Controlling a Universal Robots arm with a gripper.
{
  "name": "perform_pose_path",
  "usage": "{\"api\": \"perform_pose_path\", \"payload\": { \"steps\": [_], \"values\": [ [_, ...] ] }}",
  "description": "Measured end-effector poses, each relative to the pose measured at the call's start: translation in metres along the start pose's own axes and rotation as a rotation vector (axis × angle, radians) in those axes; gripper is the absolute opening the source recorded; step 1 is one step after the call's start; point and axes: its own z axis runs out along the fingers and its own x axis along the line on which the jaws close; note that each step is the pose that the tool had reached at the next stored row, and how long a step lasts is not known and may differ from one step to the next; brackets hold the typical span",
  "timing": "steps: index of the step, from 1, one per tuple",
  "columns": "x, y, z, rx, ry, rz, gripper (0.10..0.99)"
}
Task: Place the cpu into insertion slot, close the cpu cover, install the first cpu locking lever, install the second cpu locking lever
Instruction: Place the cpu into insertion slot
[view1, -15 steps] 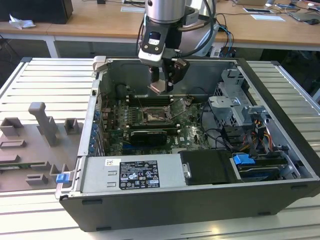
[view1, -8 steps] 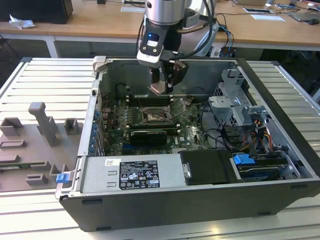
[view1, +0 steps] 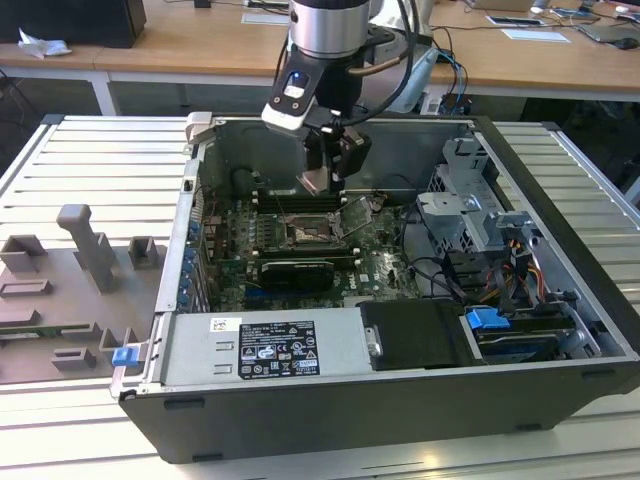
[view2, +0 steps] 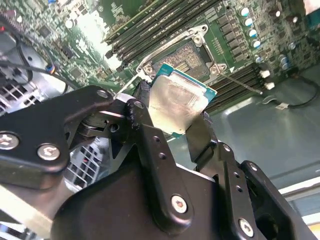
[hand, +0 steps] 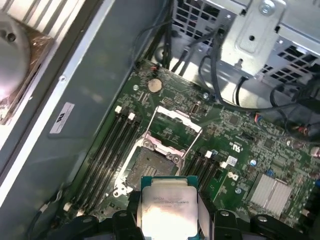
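Note:
My gripper (view1: 320, 181) hangs inside the open computer case, shut on the cpu (view1: 317, 180). In both wrist views the black fingers (view2: 144, 102) clamp two opposite edges of the pale silvery cpu (view2: 180, 102), which is held tilted above the board. The insertion slot (hand: 150, 167) is a dark square socket with a silver rim on the green board, just beyond the cpu (hand: 167, 207) and apart from it. It also appears past the chip in the second wrist view (view2: 189, 56). The cpu cover (hand: 176, 131) stands swung open at the socket's far edge. A thin lever rod (view2: 242, 84) lies beside the socket.
Long black memory slots (hand: 107, 150) flank the socket on both sides. A metal drive cage (view1: 475, 215) with cables sits at the exterior view's right, and the power supply (view1: 265, 345) is at the case front. Grey fixtures (view1: 85, 250) lie on the slatted table at the exterior view's left.

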Motion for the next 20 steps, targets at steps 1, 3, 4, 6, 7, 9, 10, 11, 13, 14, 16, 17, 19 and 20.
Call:
{"api": "perform_pose_path", "payload": {
  "steps": [1, 3, 4, 6, 7, 9, 10, 11, 13, 14, 16, 17, 19, 20],
  "values": [
    [0.0, -0.0001, 0.0006, 0.0, -0.0017, 0.021, 0.533],
    [0.0, -0.0002, 0.002, -0.001, -0.0049, 0.061, 0.533],
    [0.0, -0.0002, 0.0026, -0.001, -0.0057, 0.071, 0.533],
    [-0.0001, -0.0003, 0.0037, -0.002, -0.0072, 0.088, 0.533],
    [-0.0001, -0.0004, 0.0044, -0.002, -0.0077, 0.096, 0.533],
    [-0.0001, -0.0005, 0.0064, -0.002, -0.0089, 0.11, 0.533],
    [-0.0001, -0.0007, 0.0079, -0.002, -0.0091, 0.111, 0.533],
    [-0.0002, -0.0008, 0.0101, -0.002, -0.0091, 0.111, 0.533],
    [-0.0002, -0.0011, 0.013, -0.002, -0.0091, 0.111, 0.533],
    [-0.0003, -0.0012, 0.014, -0.002, -0.0091, 0.111, 0.533],
    [-0.0003, -0.0013, 0.0156, -0.002, -0.009, 0.111, 0.533],
    [-0.0003, -0.0014, 0.0163, -0.002, -0.009, 0.111, 0.533],
    [-0.0003, -0.0015, 0.0187, -0.002, -0.0091, 0.111, 0.533],
    [-0.0003, -0.0017, 0.0199, -0.002, -0.0091, 0.111, 0.533]
  ]
}}
